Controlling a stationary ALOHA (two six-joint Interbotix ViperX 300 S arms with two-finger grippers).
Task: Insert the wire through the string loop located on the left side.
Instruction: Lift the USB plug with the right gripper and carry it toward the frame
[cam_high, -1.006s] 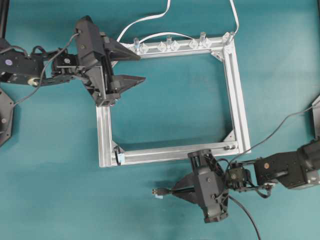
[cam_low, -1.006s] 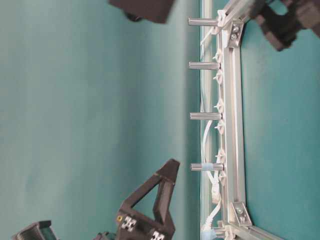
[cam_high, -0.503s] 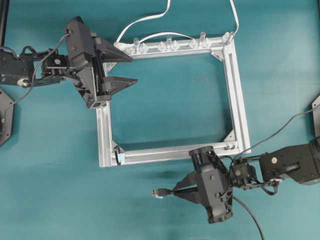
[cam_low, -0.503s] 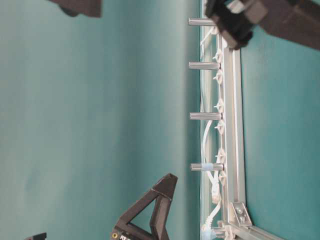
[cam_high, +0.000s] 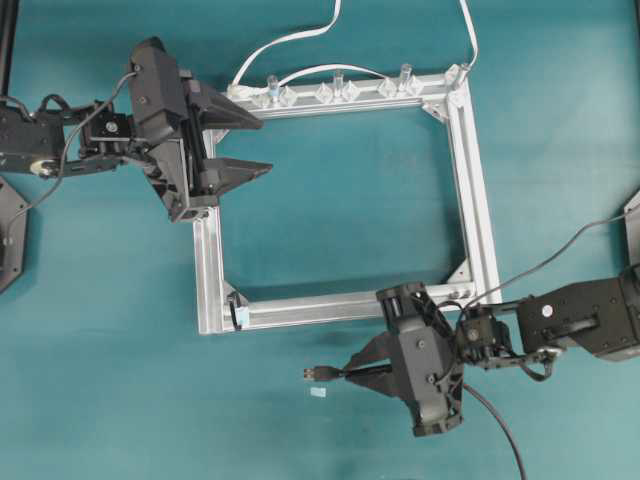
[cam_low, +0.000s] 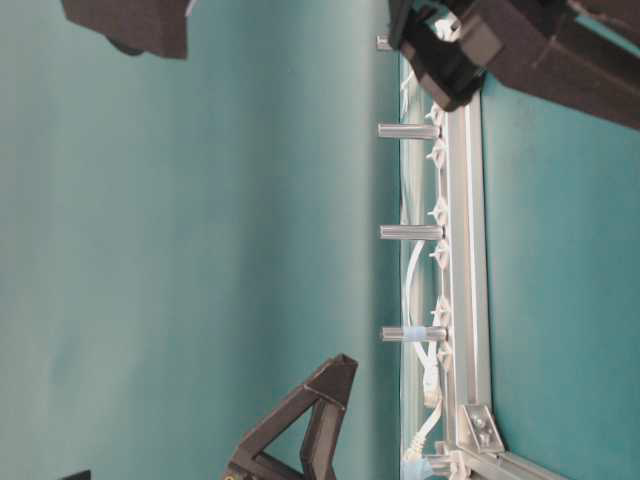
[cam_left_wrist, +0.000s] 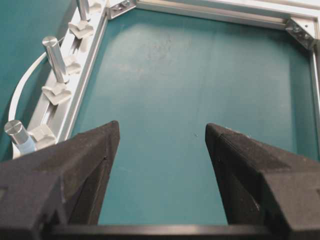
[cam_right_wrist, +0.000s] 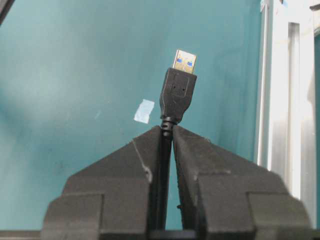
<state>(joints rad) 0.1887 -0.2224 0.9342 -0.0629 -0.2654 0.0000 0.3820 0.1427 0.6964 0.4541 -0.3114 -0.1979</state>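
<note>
The wire (cam_high: 318, 373) is a thin black cable whose plug (cam_right_wrist: 178, 92) has a silvery tip pointing left, below the silver frame (cam_high: 470, 200). My right gripper (cam_high: 347, 371) is shut on the cable just behind the plug, and the right wrist view shows both fingers (cam_right_wrist: 135, 165) pinching it. The string loop (cam_high: 238, 311), tiny and dark with a pale blue bit, sits at the frame's lower left corner, up and left of the plug. My left gripper (cam_high: 266, 143) stands open over the frame's upper left corner, with only the teal table between its fingers (cam_left_wrist: 95, 150).
A white cable (cam_high: 290, 40) runs behind the frame's far rail, which carries metal posts (cam_left_wrist: 55, 60) and clear clips (cam_high: 330, 93). A small pale scrap (cam_high: 318, 392) lies on the table under the plug. Dark arm parts (cam_low: 500, 40) fill the top of the table-level view.
My left gripper has drifted left, staying open. My right gripper has carried the plug slightly up toward the frame's near rail, uncovering the pale scrap.
</note>
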